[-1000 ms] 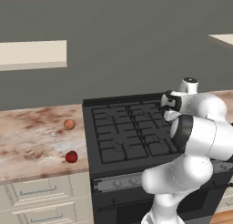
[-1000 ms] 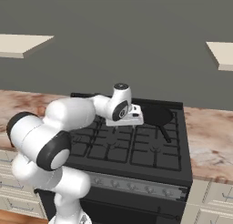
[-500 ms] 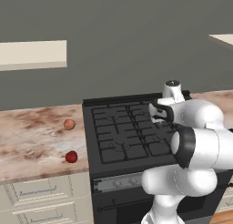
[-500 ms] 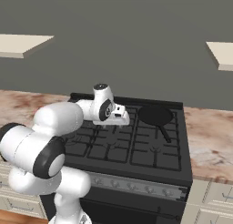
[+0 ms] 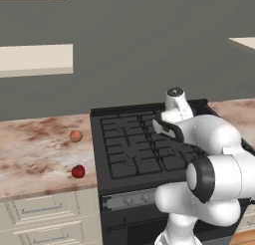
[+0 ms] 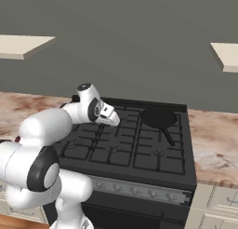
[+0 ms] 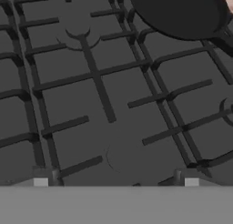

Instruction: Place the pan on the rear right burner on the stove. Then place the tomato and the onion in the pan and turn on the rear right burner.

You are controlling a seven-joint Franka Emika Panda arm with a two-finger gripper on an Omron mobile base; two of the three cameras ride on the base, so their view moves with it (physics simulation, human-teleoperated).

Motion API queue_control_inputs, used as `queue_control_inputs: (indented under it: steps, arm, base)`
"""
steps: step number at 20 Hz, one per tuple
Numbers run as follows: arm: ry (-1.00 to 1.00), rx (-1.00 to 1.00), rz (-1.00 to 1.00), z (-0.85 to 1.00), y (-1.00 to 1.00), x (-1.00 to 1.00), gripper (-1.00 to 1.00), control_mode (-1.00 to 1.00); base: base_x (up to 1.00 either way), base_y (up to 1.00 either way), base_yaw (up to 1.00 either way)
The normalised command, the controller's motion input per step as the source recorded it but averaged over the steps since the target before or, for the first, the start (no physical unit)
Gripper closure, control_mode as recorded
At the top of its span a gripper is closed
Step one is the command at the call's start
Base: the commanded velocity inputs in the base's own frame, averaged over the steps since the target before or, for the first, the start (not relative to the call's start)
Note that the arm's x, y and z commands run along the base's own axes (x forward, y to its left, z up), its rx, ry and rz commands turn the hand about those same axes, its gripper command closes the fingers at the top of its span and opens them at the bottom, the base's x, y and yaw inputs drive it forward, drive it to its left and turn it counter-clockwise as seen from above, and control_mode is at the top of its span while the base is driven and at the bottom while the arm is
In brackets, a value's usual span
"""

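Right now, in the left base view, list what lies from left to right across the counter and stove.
onion → tomato → stove → hand, open above the stove's rear grates.

arm swung left across the stove (image 6: 135,144), hand now clear of the pan (image 6: 159,117)

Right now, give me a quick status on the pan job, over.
Gripper open, empty, above stove. Pan on rear right burner. Tomato, onion on counter. Nothing blocking.
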Motion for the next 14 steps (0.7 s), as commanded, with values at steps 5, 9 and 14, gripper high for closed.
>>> queue_control_inputs:
  steps: [5, 9, 14]
  arm:
    - [-0.21, 0.00, -0.06, 0.26, 0.39, 0.00, -1.00, -1.00]
    - [-0.18, 0.03, -0.01, 0.24, 0.32, 0.00, -1.00, -1.00]
    - [-0.03, 0.01, 0.00, 0.14, 0.00, 0.00, -1.00, -1.00]
  base:
    - [0.00, 0.00, 0.00]
    - [0.00, 0.00, 0.00]
    - [0.00, 0.00, 0.00]
